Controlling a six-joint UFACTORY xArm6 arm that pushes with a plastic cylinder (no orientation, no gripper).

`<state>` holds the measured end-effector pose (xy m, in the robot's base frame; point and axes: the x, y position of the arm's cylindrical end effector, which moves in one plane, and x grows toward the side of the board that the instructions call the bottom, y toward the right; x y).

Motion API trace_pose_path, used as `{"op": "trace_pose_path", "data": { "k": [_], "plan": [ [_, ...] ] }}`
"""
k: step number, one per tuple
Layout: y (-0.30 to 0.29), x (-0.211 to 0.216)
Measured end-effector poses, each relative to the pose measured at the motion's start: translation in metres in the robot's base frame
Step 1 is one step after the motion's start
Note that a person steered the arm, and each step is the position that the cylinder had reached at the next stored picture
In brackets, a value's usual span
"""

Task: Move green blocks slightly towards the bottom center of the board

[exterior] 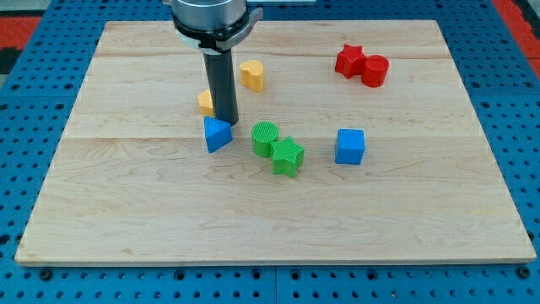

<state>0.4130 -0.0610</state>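
A green round block (265, 137) and a green star-shaped block (288, 156) touch each other near the middle of the wooden board (126, 211), the star lower right of the round one. My tip (226, 119) stands to the left of the green round block, a short gap away, just above the blue triangular block (217, 134). The rod hides part of a yellow block (206, 102) behind it.
A yellow heart-shaped block (251, 74) lies above the tip. A blue cube (350, 145) sits right of the green blocks. A red star-shaped block (348, 60) and a red round block (375, 71) touch at the upper right.
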Motion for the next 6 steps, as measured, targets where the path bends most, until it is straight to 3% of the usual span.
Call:
{"op": "trace_pose_path", "data": {
  "k": [6],
  "plan": [
    [0.066, 0.027]
  ]
}}
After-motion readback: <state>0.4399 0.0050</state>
